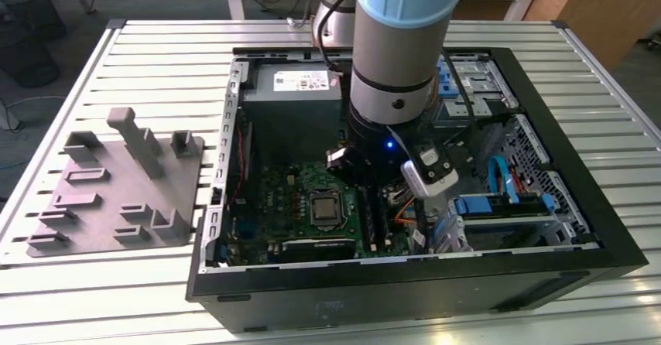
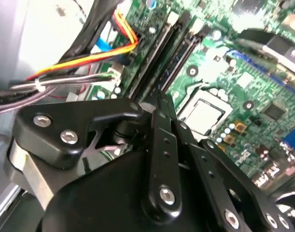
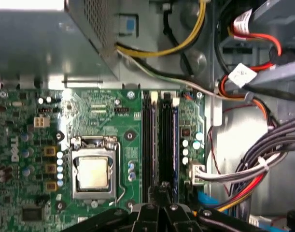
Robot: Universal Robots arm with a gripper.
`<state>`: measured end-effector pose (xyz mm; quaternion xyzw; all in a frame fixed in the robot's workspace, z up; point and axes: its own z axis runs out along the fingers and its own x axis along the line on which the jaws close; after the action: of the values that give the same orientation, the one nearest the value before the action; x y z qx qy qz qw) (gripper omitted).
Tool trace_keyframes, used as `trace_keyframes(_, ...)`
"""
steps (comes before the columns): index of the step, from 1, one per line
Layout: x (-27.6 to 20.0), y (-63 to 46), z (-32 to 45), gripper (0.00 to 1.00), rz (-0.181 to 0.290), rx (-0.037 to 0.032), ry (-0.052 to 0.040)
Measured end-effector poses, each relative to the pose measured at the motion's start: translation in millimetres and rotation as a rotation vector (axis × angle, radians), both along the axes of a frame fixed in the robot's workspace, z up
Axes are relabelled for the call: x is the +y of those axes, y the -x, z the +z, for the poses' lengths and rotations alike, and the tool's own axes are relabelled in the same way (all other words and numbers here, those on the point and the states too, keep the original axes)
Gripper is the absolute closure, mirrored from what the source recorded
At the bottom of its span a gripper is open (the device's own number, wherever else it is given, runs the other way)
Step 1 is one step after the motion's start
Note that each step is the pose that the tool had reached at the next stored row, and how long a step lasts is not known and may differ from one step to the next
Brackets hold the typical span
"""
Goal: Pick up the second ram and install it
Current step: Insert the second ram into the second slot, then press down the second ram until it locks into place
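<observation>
My gripper is low inside the open computer case, over the memory slots of the green motherboard. Its fingers stand close together, shut on the edge of the second ram, a long dark stick in line with a slot beside the first dark stick. In the second wrist view the ram runs away from the fingertips along the slots. In the exterior view the gripper shows below the arm's wrist and covers only the upper ends of the slots.
The processor socket lies next to the slots. Bundled cables and drive bays crowd the other side. The power supply fills the case's far end. A grey plastic fixture with upright posts stands on the slatted table at the exterior view's left.
</observation>
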<state>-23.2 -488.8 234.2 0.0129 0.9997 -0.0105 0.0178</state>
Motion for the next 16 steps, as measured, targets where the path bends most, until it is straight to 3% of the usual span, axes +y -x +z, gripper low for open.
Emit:
trace_keyframes(3, 5.0, -0.3, 0.1, 0.9, 0.0, 0.0009, 0.0001)
trace_keyframes(16, 5.4, -0.3, 0.0, 0.9, 0.0, 0.0009, 0.0)
